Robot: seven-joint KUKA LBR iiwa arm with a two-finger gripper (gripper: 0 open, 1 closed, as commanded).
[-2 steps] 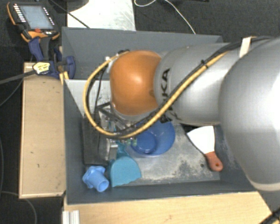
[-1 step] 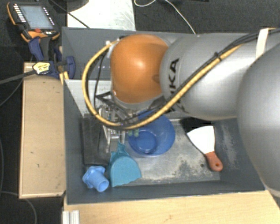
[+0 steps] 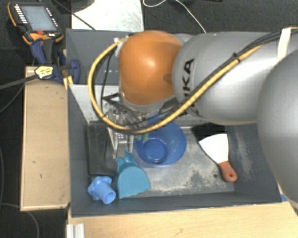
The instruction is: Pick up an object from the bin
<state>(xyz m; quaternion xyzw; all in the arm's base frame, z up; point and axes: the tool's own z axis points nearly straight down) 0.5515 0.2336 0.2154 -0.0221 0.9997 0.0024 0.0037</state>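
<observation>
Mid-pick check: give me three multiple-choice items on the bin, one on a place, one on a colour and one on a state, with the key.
1. Where does the white scraper lie relative to the bowl?
A. to the view's right of it
B. inside it
C. to the view's left of it

2. What colour is the scraper's handle?
A. green
B. orange-red
C. black

3. How does the bowl sit?
A. upside down
B. open side up
C. on its side

Key:
1 A, the scraper lies on the floor apart from the bowl, toward the right wall.
2 B, the short stub below the white blade is orange-red.
3 B, the bowl's hollow inside faces the camera.
</observation>
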